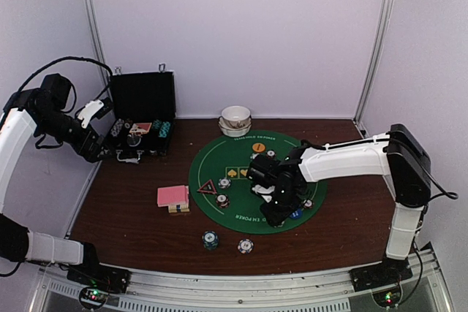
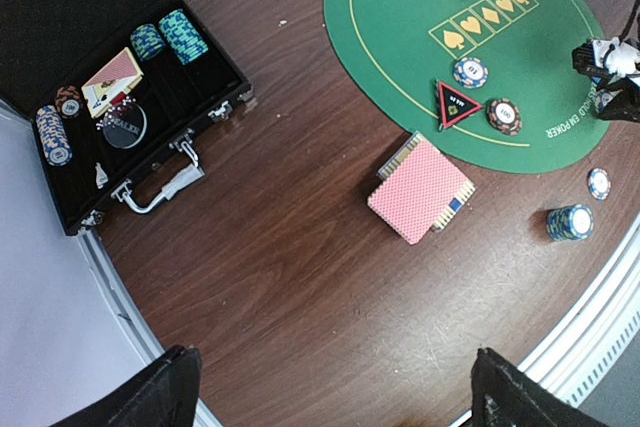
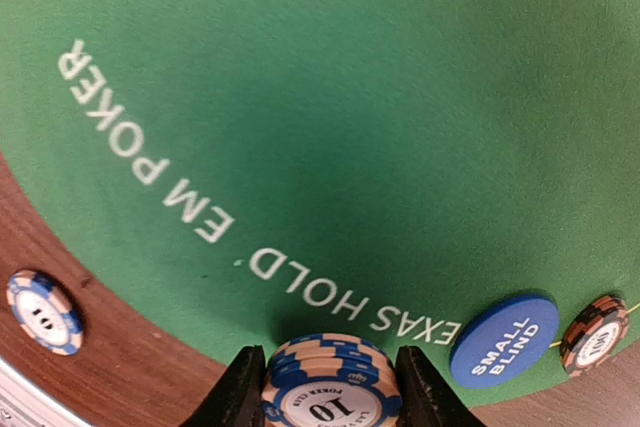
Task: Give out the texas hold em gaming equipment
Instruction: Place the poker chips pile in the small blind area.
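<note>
Brown counter (image 1: 131,210), green mat (image 3: 350,97): right fingers (image 3: 238,395) pinch blue chip stack (image 3: 330,402) at mat edge; left fingers (image 2: 160,392) spread wide.

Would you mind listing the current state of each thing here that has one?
Case: open, lid up.
Left gripper: open, empty.
Right gripper: shut on chip stack.
Deck: face down, on table.
Bowls: upright, stacked.
Small Blind disc: label up, on mat.
Triangle marker: flat on mat.
</note>
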`<state>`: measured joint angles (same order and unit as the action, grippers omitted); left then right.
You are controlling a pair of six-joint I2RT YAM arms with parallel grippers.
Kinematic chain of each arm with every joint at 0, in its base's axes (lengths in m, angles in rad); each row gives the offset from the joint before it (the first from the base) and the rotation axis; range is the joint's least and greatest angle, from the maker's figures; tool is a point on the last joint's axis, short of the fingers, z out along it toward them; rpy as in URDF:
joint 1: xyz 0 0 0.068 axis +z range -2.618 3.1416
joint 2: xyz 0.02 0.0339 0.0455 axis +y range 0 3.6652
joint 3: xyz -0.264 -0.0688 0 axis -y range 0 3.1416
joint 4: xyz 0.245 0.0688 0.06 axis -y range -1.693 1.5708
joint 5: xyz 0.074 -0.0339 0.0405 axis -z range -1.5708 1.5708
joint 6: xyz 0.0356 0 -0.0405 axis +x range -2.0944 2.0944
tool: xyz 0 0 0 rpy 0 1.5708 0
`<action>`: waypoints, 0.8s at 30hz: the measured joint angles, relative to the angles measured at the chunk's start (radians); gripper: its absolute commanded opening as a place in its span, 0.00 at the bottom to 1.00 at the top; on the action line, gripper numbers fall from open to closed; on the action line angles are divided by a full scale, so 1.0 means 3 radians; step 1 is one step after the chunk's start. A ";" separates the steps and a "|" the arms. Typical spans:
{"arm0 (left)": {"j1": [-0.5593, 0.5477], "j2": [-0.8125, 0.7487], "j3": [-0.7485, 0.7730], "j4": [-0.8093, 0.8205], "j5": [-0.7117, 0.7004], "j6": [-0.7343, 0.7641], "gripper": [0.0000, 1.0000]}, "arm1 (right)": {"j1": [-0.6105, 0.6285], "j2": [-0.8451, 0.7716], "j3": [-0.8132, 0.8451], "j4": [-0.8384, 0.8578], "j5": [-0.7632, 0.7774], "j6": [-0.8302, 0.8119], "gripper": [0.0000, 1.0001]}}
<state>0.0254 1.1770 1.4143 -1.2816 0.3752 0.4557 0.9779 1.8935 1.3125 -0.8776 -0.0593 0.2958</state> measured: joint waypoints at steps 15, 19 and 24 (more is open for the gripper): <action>0.0000 0.0003 0.0015 -0.0003 0.0013 -0.0001 0.97 | -0.0146 -0.0052 -0.0284 0.0251 -0.0041 -0.0001 0.39; 0.0000 0.0004 0.0015 -0.0004 0.0011 -0.0001 0.98 | -0.0148 -0.0052 -0.0282 0.0264 -0.0033 -0.0006 0.60; 0.0000 0.0004 0.0017 -0.0004 0.0010 -0.0001 0.98 | -0.0179 -0.0056 -0.0226 0.0197 0.0033 0.0006 0.71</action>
<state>0.0254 1.1782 1.4193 -1.2827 0.3782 0.4553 0.9241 1.8767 1.2446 -0.8185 -0.0494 0.2977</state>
